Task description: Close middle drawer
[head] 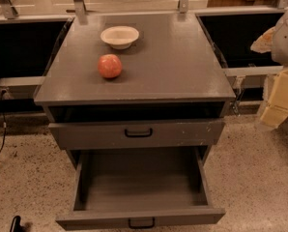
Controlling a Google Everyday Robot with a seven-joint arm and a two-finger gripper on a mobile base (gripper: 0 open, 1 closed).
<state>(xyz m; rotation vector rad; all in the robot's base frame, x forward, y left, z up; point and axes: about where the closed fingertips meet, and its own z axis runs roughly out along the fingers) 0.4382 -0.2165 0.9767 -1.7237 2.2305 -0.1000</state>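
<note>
The middle drawer [139, 182] is pulled far out toward me. Its long plain grey tray is empty, and its low front panel [140, 217] with a small black handle [141, 223] sits at the bottom of the view. My gripper [278, 103] is at the right edge, cream-coloured, hanging beside the cabinet's right side. It is well above and to the right of the drawer front and touches nothing.
The drawer above [136, 133] has a scuffed front and stands slightly open. On the grey cabinet top [182, 66] are a red apple [109, 65] and a white bowl [120, 36]. A black cable [1, 129] hangs at the left. The speckled floor [260, 178] surrounds the cabinet.
</note>
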